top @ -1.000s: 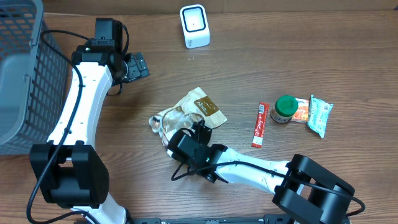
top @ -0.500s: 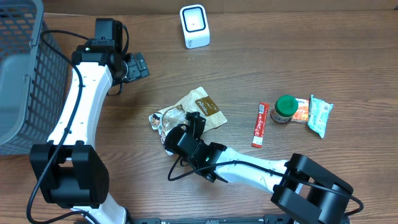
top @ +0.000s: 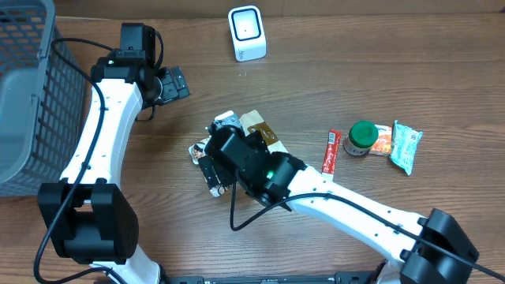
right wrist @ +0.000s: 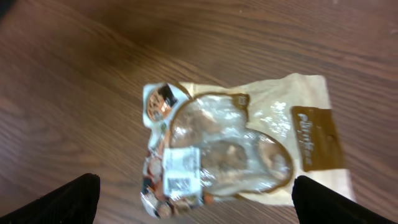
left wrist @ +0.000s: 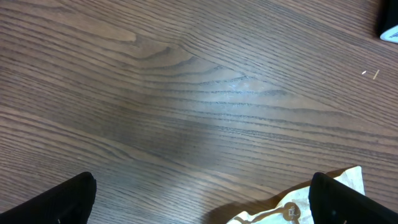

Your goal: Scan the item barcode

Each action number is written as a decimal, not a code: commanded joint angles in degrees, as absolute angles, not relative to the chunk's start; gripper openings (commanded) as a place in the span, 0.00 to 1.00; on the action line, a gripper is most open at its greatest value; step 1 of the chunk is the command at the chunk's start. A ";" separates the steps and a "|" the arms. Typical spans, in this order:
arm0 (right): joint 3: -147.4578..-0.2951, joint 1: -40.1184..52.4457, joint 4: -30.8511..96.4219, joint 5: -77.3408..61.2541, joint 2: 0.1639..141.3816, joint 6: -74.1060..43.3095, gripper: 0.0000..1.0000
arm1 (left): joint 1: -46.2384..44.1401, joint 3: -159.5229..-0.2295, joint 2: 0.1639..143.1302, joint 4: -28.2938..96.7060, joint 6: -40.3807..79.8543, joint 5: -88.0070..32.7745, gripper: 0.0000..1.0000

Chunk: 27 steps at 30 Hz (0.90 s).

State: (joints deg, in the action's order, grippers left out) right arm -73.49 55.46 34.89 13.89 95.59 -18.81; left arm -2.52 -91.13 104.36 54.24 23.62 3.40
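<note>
Right wrist view: your right end effector (right wrist: 200,202) is spread wide. Its two fingertips sit at the lower corners of the picture, with nothing clamped between them. Directly beneath it the snack packet (right wrist: 230,149) lies flat on the bench (right wrist: 74,74), clear side up. A white label (right wrist: 180,169) sits toward the fingertip at lower left and a brown printed panel toward the one at lower right (the print is too blurred to read).

From overhead, the right arm covers most of the packet — only its brown corner and a bit of its edge show past the wrist. The white scanner (top: 247,33) stands well apart from this end effector, at the far edge of the bench.

Your left end effector (left wrist: 202,202) is also wide open and holds nothing — bare wood lies beneath it, and a corner of the packet shows just beside the fingertip at lower right.
</note>
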 commanded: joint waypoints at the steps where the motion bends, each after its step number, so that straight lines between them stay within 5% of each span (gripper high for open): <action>1: -76.14 54.68 38.61 12.69 94.19 -11.53 1.00 | -2.68 -92.07 103.39 54.11 24.01 3.14 1.00; 10: -89.95 41.08 52.23 -6.04 94.26 -10.63 1.00 | -2.68 -92.07 103.39 54.11 24.01 3.14 1.00; 15: -90.72 33.01 53.56 -11.66 95.39 -7.97 0.86 | -2.68 -92.07 103.39 54.11 23.99 3.14 1.00; 27: -90.67 34.70 55.66 -7.33 108.05 -4.16 0.83 | -2.68 -92.07 103.39 54.11 24.01 3.14 1.00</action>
